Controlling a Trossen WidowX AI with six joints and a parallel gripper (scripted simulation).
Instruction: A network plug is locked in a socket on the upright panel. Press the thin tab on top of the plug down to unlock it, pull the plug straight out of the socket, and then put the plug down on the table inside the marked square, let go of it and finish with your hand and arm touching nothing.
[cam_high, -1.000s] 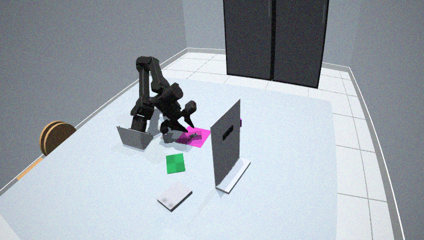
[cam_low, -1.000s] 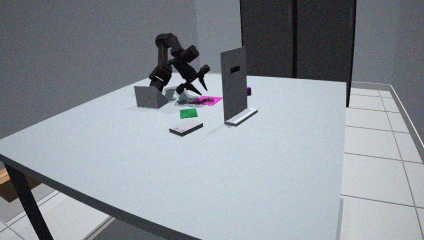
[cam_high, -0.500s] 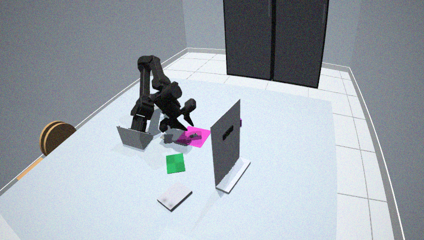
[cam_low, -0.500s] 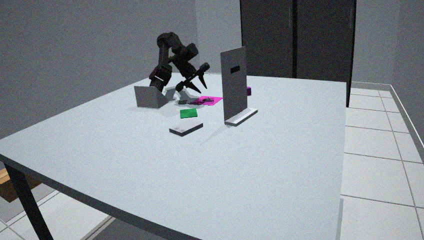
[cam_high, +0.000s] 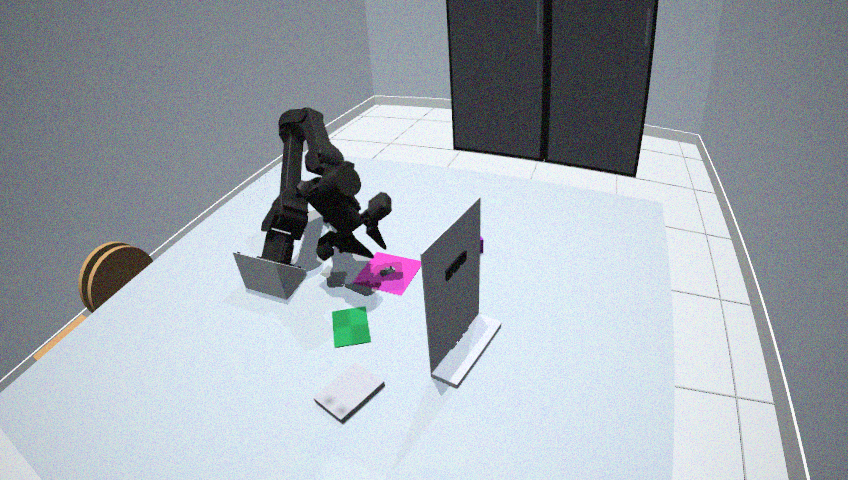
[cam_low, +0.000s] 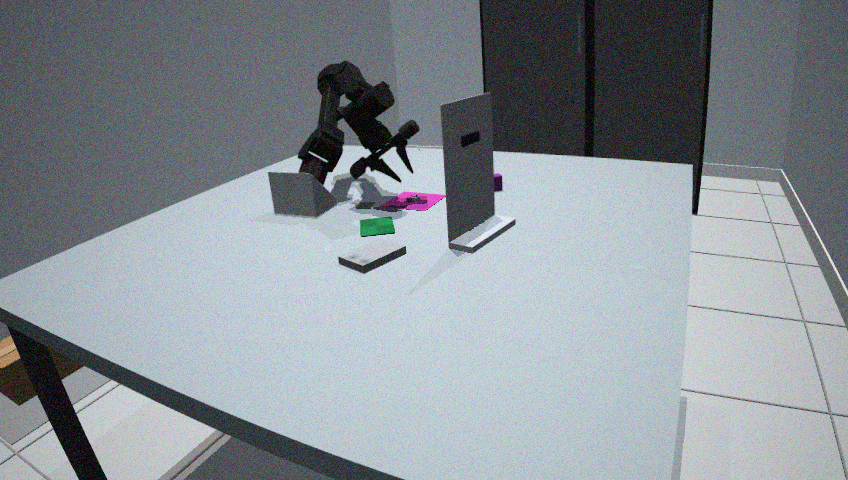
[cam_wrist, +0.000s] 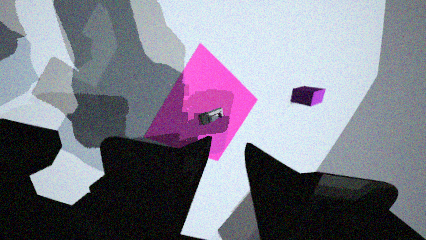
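Note:
The small grey plug (cam_high: 387, 271) (cam_low: 414, 199) (cam_wrist: 210, 116) lies on the magenta square (cam_high: 403, 285) (cam_low: 425, 205) (cam_wrist: 201, 60), inside its edges. My gripper (cam_high: 379, 252) (cam_low: 406, 176) (cam_wrist: 228, 144) is open and empty. It hangs above the table, up and to the arm's side of the plug, with a visible gap between fingertips and plug. The upright grey panel (cam_high: 447, 321) (cam_low: 470, 184) stands to the right of the square in the top and exterior views. A dark socket block (cam_high: 455, 265) (cam_low: 470, 139) is on its face, with no plug seen in it.
A green square (cam_high: 351, 327) (cam_low: 377, 226) and a flat whitish block (cam_high: 349, 392) (cam_low: 372, 255) lie nearer the top and exterior views. A purple block (cam_low: 498, 182) (cam_wrist: 307, 96) is behind the panel. A grey wedge-shaped box (cam_high: 270, 278) (cam_low: 294, 195) stands by the arm's base.

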